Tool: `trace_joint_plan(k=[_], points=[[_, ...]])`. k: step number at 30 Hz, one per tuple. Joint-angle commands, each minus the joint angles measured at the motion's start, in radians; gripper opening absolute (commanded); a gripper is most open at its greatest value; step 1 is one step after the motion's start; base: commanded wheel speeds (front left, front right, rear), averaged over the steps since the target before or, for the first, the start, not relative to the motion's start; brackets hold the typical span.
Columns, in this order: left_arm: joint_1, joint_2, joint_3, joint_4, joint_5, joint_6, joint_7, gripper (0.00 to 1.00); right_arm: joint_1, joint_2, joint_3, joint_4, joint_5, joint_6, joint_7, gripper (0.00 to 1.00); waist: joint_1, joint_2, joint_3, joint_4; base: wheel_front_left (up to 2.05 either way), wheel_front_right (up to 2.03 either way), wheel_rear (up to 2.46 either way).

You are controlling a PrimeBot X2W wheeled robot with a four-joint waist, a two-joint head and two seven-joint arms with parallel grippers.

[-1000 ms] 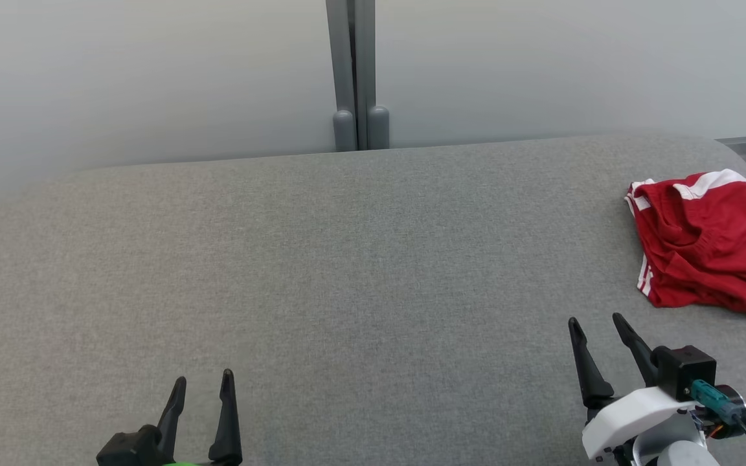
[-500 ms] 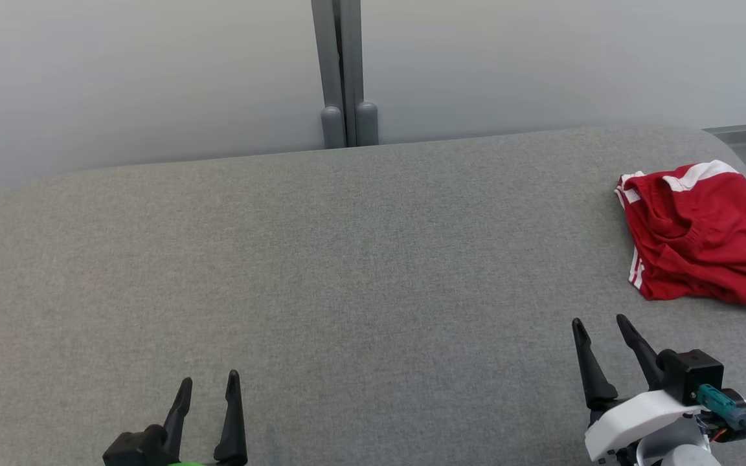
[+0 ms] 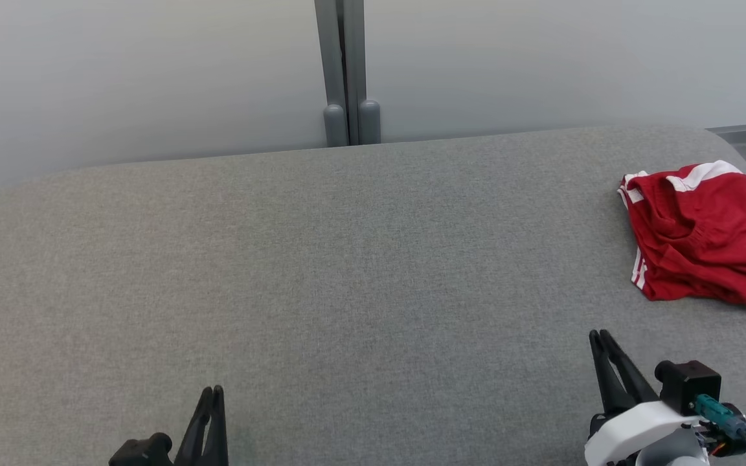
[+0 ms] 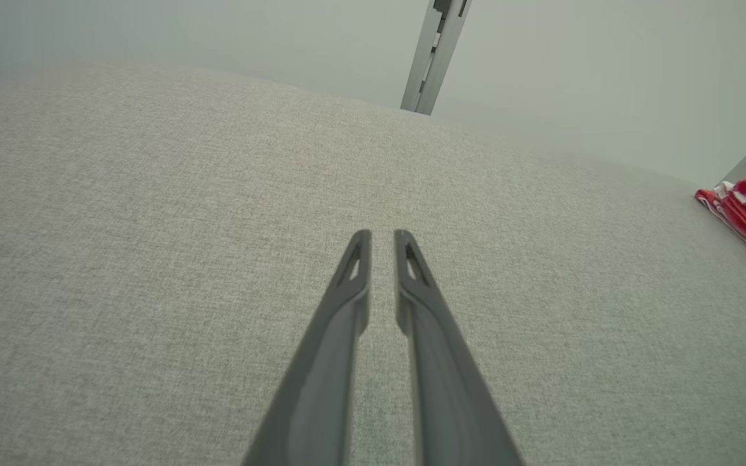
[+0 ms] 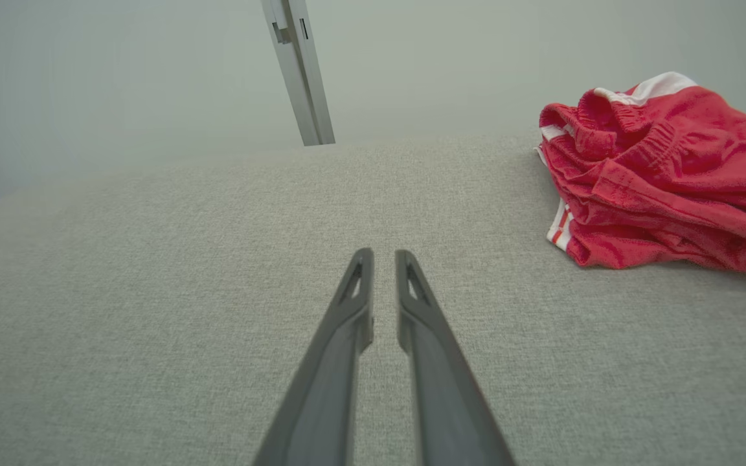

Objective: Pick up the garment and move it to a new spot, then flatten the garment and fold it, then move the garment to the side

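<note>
Garment, crumpled red cloth with white side stripes and a gathered elastic waistband (image 3: 703, 233), lies bunched in a heap on a broad grey fabric-covered table (image 3: 347, 259). It sits ahead of the right claw (image 3: 599, 334) and off to its right, well apart, and far to the right of the left claw (image 3: 212, 391). Dark lettering at its right edge, unreadable. Both claws low over the table, fingers drawn together, a thin slit between tips, gripping nothing.

Head view high over grey table (image 3: 347, 259), wrist views low, forward-facing, all sharing garment (image 3: 703, 239)
</note>
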Motion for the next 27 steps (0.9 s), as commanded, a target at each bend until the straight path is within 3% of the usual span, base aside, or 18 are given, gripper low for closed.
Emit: trace_joint_plan(k=[1, 27], points=[[0.0, 0.0, 0.001, 0.003, -0.005, 0.0, 0.001, 0.0, 0.001, 0.001, -0.001, 0.004, 0.006, 0.0, 0.003, 0.0, 0.0, 0.0, 0.0, 0.0, 0.0, 0.0, 0.0], [-0.071, 0.01, 0.071, -0.015, -0.416, -0.013, 0.111, 0.0, -0.02, -0.003, -0.036, -0.037, 0.461, 0.0, 0.122, 0.0, 0.0, 0.0, 0.005, -0.003, 0.0, 0.0, 0.0]])
